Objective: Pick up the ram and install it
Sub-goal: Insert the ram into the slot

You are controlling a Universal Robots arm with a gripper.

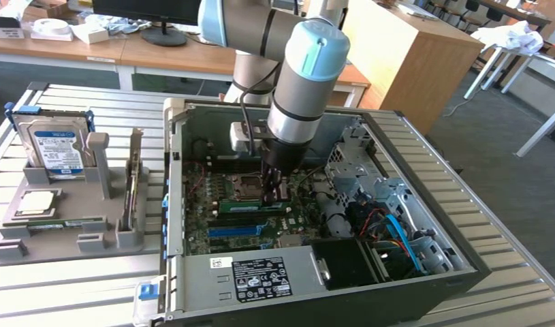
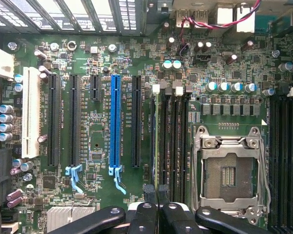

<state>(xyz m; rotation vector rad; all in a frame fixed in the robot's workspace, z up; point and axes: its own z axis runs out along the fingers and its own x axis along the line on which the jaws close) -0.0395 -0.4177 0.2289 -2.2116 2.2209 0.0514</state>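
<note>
Inside the open computer case (image 1: pixel 413 153), the gripper (image 1: pixel 277 196) is pinched shut on the ram (image 1: pixel 245 204). The green stick stands on edge right under the fingers, reaching left along the memory slots, just to the near side of the empty processor socket (image 1: pixel 244 184). I can't tell whether it is seated.
</note>
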